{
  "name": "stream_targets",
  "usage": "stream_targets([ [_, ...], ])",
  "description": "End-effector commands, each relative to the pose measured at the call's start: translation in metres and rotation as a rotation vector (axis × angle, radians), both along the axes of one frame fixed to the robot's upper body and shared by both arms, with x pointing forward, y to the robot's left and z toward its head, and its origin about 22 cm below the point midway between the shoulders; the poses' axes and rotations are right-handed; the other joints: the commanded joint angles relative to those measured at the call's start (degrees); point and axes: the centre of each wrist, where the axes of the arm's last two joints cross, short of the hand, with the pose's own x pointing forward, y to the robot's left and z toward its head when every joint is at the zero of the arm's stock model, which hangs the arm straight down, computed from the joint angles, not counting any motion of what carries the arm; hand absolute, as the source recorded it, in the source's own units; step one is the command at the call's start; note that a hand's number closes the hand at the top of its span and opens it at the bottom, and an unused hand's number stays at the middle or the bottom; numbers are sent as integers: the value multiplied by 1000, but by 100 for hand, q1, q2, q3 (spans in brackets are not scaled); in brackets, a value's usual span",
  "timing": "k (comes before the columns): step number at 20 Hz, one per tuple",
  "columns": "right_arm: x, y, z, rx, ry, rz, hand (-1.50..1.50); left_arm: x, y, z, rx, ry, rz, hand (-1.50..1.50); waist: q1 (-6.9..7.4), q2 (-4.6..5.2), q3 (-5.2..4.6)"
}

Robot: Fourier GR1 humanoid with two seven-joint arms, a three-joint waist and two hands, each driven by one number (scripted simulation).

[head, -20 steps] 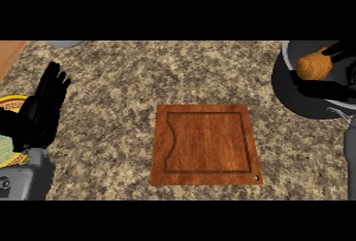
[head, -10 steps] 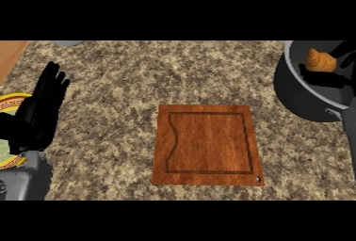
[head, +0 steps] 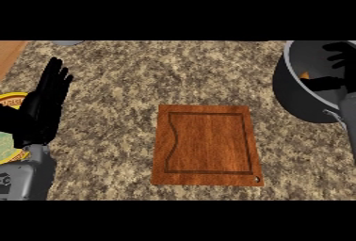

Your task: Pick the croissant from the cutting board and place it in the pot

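Only an orange croissant point(head: 306, 75) sliver past right hand point(head: 332, 70)

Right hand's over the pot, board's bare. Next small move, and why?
Probably draw the right hand back out of the pot. It is open over the pot with a sliver of orange croissant showing beside its fingers. The cutting board holds nothing; the left hand rests open at the left edge.

A speckled brown-and-grey granite counter top point(head: 139, 84) fills the frame — a strip of orange-brown wood point(head: 10, 54) shows at its upper left corner, and a yellow-rimmed round object point(head: 10, 100) sits at the left edge, mostly hidden.
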Motion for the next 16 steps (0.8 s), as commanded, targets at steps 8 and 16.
stream_targets([
  [8, 7, -6, -4, 478, -255, 141, -150, 1, 3, -3, 9, 7, -7, 0, 11, 69, 104],
  [16, -31, -86, 1, 606, -356, 109, -150, 1, 0, -14, 2, 14, 32, 0, -71, 50, 92],
])
